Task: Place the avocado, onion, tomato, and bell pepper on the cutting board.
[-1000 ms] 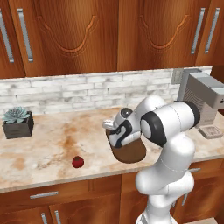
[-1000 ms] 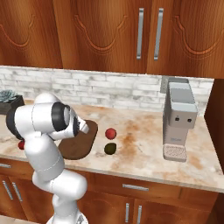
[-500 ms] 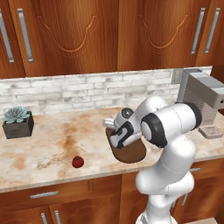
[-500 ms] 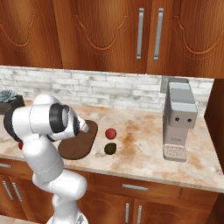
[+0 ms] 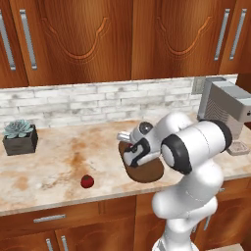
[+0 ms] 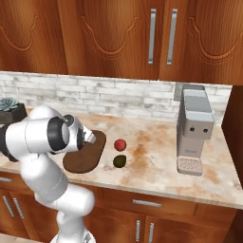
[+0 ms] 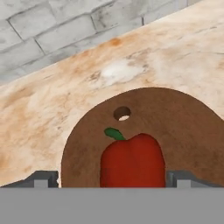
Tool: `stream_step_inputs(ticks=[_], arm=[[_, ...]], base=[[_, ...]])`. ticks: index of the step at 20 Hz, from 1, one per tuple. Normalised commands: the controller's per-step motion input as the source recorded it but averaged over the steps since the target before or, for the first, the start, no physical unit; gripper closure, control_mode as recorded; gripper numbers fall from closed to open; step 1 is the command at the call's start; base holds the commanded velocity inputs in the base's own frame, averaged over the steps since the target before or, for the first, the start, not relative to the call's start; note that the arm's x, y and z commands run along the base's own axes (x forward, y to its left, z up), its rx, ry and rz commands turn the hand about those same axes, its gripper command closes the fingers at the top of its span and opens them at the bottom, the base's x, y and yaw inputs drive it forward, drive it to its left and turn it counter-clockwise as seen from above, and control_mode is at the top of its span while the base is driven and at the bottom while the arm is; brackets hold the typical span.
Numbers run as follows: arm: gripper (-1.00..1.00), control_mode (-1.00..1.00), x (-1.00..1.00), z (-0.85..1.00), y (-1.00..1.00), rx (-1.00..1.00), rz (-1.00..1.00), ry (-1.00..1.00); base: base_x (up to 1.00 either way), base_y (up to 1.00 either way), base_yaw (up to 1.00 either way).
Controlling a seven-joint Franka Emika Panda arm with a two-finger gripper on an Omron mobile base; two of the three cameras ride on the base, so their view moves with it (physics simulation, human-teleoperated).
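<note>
Since a second ago the claw [image 7: 112, 179] has spread wide, leaving the glossy red bell pepper [image 7: 131, 162] lying between its tips on the dark brown oval wooden cutting board [image 7: 192, 127] near the marbled desk's [image 5: 59, 162] front edge. Farther right, apart, sits the dark olive avocado [image 6: 120, 161]; brick backsplash [image 5: 98, 100] and wooden cabinets [image 5: 98, 34] stand behind.

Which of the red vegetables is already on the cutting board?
The bell pepper, the one with the green stem, lying on the cutting board. One small red ball sits beside the avocado; another lies alone on the counter.
</note>
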Motion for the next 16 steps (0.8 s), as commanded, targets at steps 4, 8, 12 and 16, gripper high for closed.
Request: stream_step_inputs(ticks=[4,8,12,16], arm=[[-1.00,-1.00,-0.20,0.46,-0.31,0.00,0.05,0.00],[-1.00,-1.00,-0.09,0.59,-0.25,0.00,0.06,-0.01],[-1.00,-1.00,-0.01,0.65,-0.22,0.00,0.06,0.00],[-1.00,-1.00,-0.11,0.48,-0.21,-0.06,0.07,0.06]], base=[[0.00,0.00,0.00],[0.00,0.00,0.00],[0.00,0.00,0.00],[0.00,0.00,0.00]])
